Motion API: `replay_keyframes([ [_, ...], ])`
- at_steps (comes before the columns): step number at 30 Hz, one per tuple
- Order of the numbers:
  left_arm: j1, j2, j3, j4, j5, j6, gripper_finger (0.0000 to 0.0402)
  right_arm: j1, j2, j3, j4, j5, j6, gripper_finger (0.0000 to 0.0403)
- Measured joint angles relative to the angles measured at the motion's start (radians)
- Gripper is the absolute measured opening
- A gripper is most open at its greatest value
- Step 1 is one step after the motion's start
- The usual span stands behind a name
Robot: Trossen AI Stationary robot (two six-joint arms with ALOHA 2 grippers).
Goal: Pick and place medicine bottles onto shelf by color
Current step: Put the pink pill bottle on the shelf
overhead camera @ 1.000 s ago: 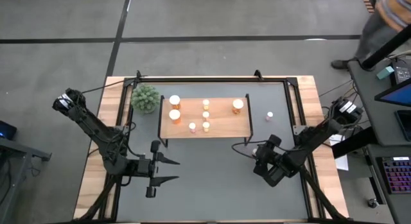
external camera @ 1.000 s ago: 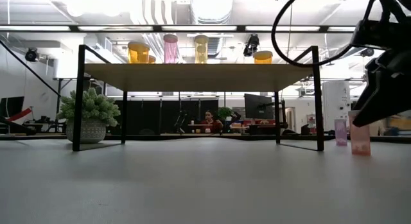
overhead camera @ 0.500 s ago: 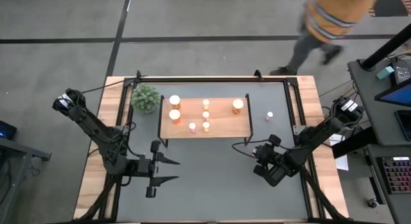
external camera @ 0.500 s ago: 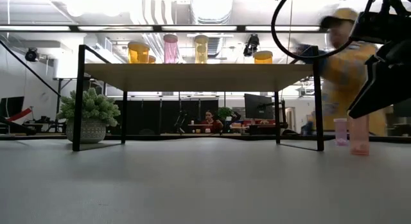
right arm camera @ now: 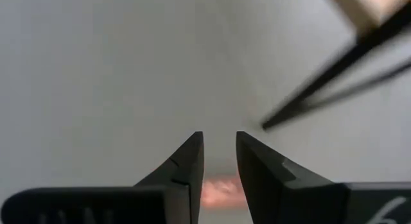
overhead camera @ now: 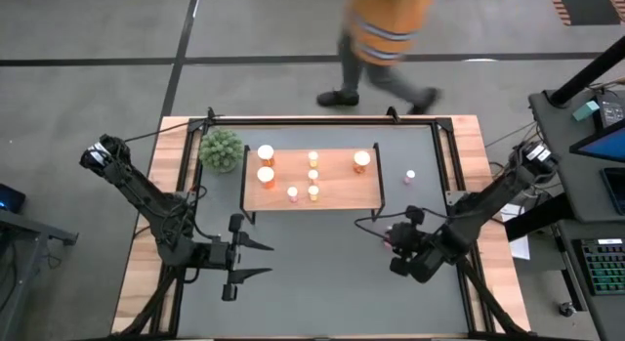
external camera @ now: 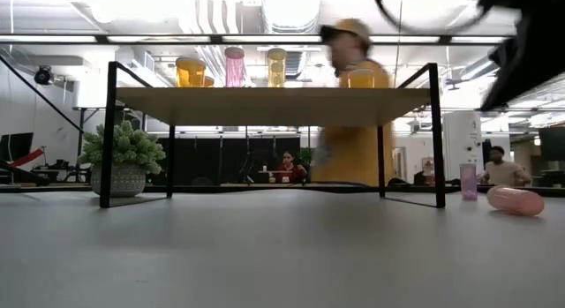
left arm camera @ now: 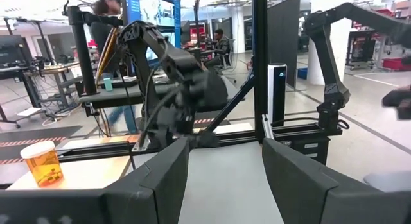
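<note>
The light-wood shelf (overhead camera: 337,180) stands at the table's far middle. On it stand orange (overhead camera: 265,152), yellow (overhead camera: 313,174) and pink (overhead camera: 292,192) medicine bottles. One pink bottle (external camera: 516,200) lies on its side on the table at the right, and another (external camera: 468,181) stands upright farther back. My right gripper (right arm camera: 219,144) hangs above the fallen bottle (right arm camera: 221,185), clear of it, with a narrow gap between its fingers. My left gripper (overhead camera: 269,259) waits open and level at the near left.
A green plant ball (overhead camera: 221,149) in a pot stands left of the shelf. A person in an orange shirt (overhead camera: 386,33) walks past beyond the table's far edge. Bare grey tabletop (overhead camera: 312,273) lies between the two arms.
My right gripper has risen from the table and tipped a little. The pink bottle that stood upright at its fingers has fallen and now lies on its side on the table. Behind the table, a person has walked from right to left.
</note>
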Motion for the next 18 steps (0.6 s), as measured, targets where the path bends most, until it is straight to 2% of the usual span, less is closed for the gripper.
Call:
replay_keyframes([
  [4,0.000,-0.001,0.000,0.000,0.000,0.010,0.0183,0.000,-0.038,0.087,-0.003,-0.006,-0.077,0.0065],
  [7,0.000,-0.001,0.000,0.000,0.000,0.010,0.0183,-0.003,-0.046,0.134,-0.051,-0.007,-0.037,0.0060],
  [9,0.000,-0.001,0.000,0.000,0.000,0.009,0.0183,-0.007,-0.044,0.160,-0.133,-0.017,0.110,0.0064],
  [13,0.000,0.000,-0.002,0.000,0.000,0.009,0.0183,-0.011,-0.035,0.180,-0.298,-0.137,0.468,0.0096],
  [16,0.000,-0.001,-0.002,0.000,0.000,0.010,0.0183,-0.011,-0.030,0.144,-0.317,-0.202,0.662,0.0136],
  [18,0.000,-0.001,-0.001,-0.001,0.000,0.010,0.0183,-0.012,-0.017,0.113,-0.306,-0.208,0.729,0.0164],
])
